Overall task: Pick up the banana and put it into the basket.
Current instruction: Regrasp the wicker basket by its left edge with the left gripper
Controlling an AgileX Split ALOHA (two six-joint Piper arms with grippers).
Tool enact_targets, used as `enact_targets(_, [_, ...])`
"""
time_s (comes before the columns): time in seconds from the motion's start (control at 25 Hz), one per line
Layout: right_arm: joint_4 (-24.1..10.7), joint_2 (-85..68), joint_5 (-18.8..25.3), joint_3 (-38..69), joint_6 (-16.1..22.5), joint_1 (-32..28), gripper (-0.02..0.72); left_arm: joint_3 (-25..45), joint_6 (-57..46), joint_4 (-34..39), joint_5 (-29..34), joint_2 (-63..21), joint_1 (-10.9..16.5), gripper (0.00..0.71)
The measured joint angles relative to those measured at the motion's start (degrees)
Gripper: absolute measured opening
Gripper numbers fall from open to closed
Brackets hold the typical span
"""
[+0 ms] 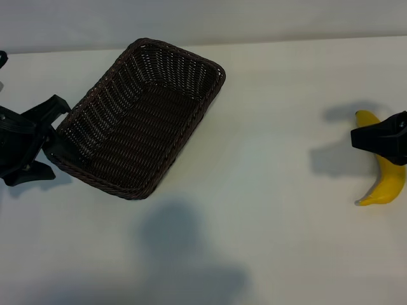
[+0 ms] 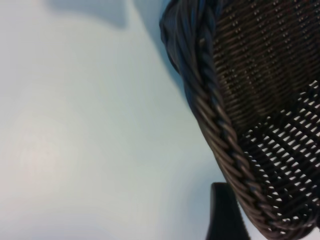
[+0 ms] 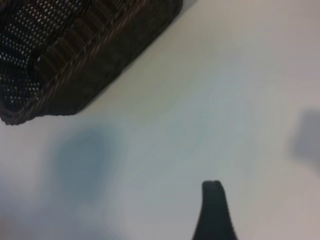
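The basket [image 1: 141, 121] sits flat on the white table [image 1: 267, 127]. The left gripper [image 1: 48, 133] is at the basket's near end, its fingers spread around the rim. The banana [image 1: 380, 171] lies far from the basket. The right gripper [image 1: 369, 138] hangs over the banana, fingers apart, holding nothing.

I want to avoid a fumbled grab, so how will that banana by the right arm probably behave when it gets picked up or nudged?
The banana lies flat on its curved side on the table, so a nudge would probably spin or slide it rather than roll it. Its smooth peel looks slippery, and it likely bruises under a hard squeeze. The right gripper overlaps its upper part.
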Motion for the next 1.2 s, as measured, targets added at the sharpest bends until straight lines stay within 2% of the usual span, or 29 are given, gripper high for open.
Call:
enact_targets(0.32, [0.0,0.0,-0.06,0.0,0.35,0.0,0.516,0.0,-4.49,-0.52,1.45,0.0,0.0,0.471])
enact_targets(0.72, [0.0,0.0,-0.06,0.0,0.94,0.0,0.516,0.0,-10.44,0.32,3.61,3.11,0.0,0.526])
enact_targets(0.96, [0.0,0.0,-0.06,0.0,1.25,0.0,0.516,0.0,-13.13,0.32,3.35,4.66,0.0,0.526])
enact_targets(1.2, [0.0,0.0,-0.06,0.0,1.31,0.0,0.516,0.55,-14.81,0.32,0.18,6.43,0.0,0.526])
